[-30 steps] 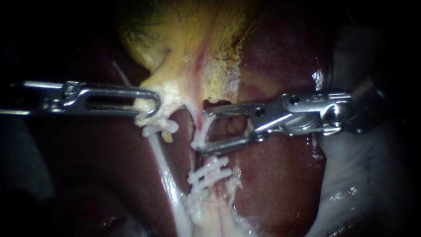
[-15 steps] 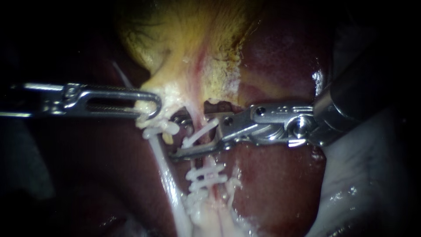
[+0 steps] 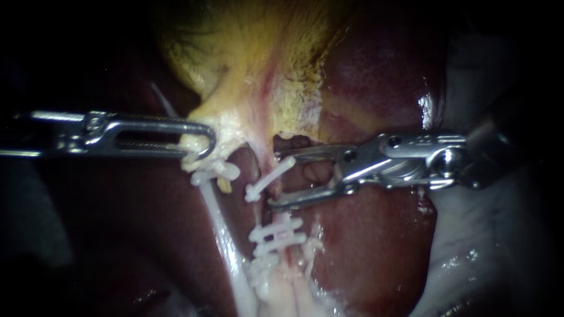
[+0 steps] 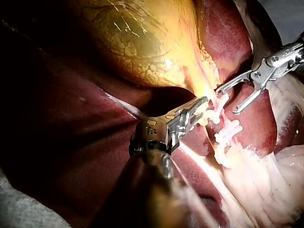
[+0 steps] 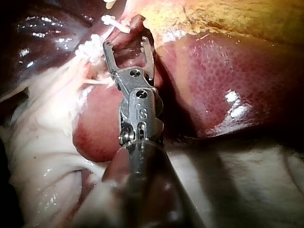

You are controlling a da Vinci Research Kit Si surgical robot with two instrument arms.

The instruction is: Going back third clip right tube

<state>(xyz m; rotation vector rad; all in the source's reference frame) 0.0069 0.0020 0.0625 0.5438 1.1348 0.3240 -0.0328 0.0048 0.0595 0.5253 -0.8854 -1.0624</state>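
Note:
My right instrument (image 3: 275,179) comes in from the right with its jaws open and empty, just right of the right tube (image 3: 281,258). A white clip (image 3: 269,178) sits slanted across that tube, off the jaw tips. Two more white clips (image 3: 277,232) cross the tube lower down. The left tube (image 3: 220,226) carries a clip (image 3: 215,172) near its top. My left instrument (image 3: 200,144) is shut on pale tissue at the neck of the yellow gallbladder (image 3: 252,53). The left wrist view shows that grip (image 4: 199,107) and the open right instrument (image 4: 228,100). The right wrist view shows open jaws (image 5: 126,43) short of the clips (image 5: 92,50).
Dark red liver (image 3: 376,246) lies under and to the right of the tubes. Pale wet tissue (image 3: 482,246) fills the lower right, under the right instrument's shaft. The liver lobe at the left (image 3: 117,223) is in shadow.
My right instrument went left over the right tube with a clip between its jaws, then drew back to the right with open jaws. The clip stayed on the tube. The left instrument held still.

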